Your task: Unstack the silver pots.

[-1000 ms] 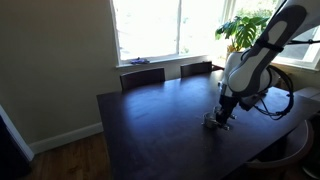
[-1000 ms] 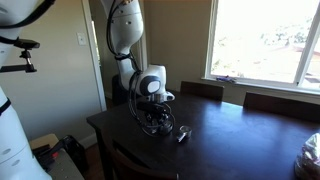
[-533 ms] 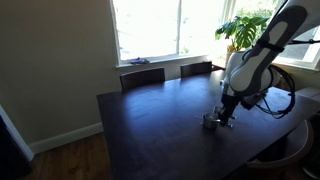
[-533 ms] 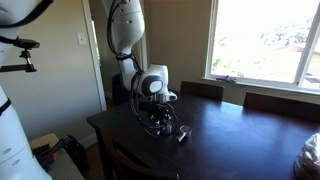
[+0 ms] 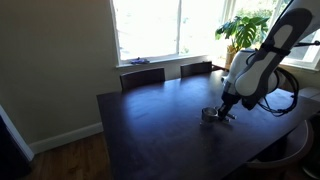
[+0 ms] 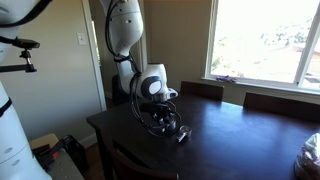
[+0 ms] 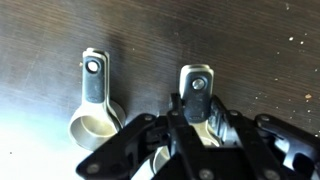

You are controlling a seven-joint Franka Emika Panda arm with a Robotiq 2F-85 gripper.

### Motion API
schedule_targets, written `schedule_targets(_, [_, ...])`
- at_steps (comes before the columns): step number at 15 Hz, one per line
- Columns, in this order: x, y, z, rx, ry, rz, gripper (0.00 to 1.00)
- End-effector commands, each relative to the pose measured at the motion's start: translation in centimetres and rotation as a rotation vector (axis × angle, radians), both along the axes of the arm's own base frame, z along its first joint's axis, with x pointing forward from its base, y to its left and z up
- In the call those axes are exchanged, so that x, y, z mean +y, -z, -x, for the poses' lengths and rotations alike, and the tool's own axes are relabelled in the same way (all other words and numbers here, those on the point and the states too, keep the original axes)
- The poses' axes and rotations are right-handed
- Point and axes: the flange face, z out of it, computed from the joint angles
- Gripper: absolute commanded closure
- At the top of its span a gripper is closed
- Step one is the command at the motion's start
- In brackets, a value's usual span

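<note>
Two silver pots show in the wrist view, both with their flat handles pointing up the picture. One silver pot [image 7: 92, 115] lies free on the dark table at the left. My gripper [image 7: 197, 112] is shut on the other silver pot [image 7: 197, 85] near the base of its handle; its bowl is mostly hidden behind the fingers. In both exterior views the gripper [image 5: 224, 112] [image 6: 166, 124] hangs low over the table, with small shiny metal [image 5: 209, 114] [image 6: 183, 134] beside it. I cannot tell whether the held pot touches the table.
The dark wooden table [image 5: 160, 120] has two chairs [image 5: 143, 77] at its far side under the window. A potted plant [image 5: 243, 30] stands behind the arm. My own white lower arm [image 6: 12, 120] fills the left edge of an exterior view.
The jaws have closed onto the pot's handle. The arm has shifted slightly up and away from where it was a second ago, taking the pot with it.
</note>
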Motion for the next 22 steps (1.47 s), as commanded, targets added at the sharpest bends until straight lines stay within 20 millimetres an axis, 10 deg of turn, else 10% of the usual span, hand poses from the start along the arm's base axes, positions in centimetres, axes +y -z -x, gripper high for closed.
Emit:
schedule_targets(1, [0.7,-1.7,1.6,-0.081,-0.020,-0.001,0.88])
schedule_targets(11, [0.9,-0.5,2.7,0.035,-0.050,0.031,0.88])
schedule_targets(13, [0.9,-0.4,2.4,0.050,-0.049,0.041,0.45])
schedule_targets(22, [1.3,-2.1,1.3,0.006,-0.082,0.049,0.00])
